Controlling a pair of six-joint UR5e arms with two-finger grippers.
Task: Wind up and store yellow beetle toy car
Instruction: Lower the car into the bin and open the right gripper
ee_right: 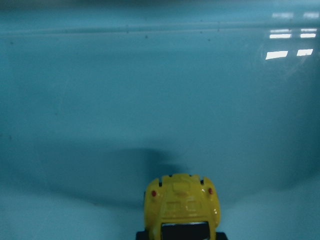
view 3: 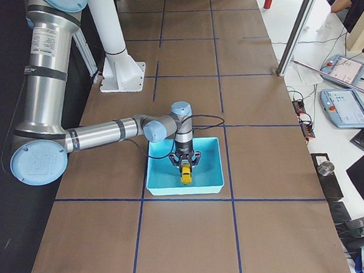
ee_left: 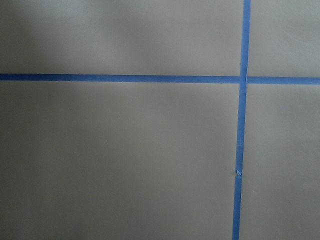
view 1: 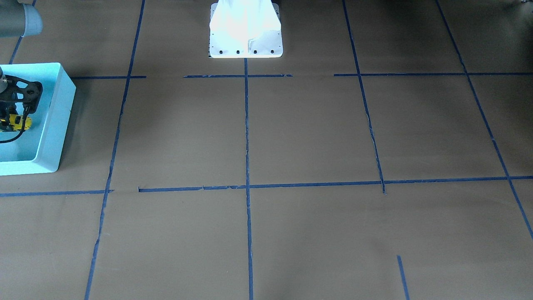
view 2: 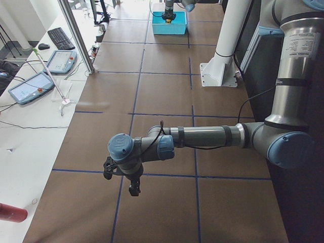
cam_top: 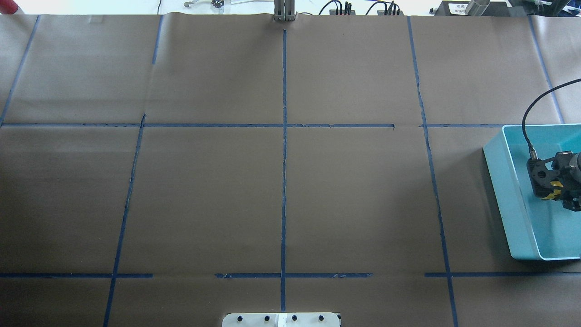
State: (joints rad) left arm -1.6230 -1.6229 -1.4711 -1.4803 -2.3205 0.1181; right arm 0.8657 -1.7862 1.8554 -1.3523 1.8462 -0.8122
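The yellow beetle toy car hangs inside the turquoise bin, gripped by my right gripper, which is shut on it. The overhead view shows the car between the dark fingers over the bin. In the right wrist view the car sits at the bottom edge, above the bin floor, casting a shadow. The exterior right view shows the car below the gripper. My left gripper hovers over the bare table at the far end; it is wide open.
Brown paper with blue tape lines covers the table. The white robot base stands at the table's middle edge. The left wrist view shows only paper and a tape cross. A black cable arcs above the bin.
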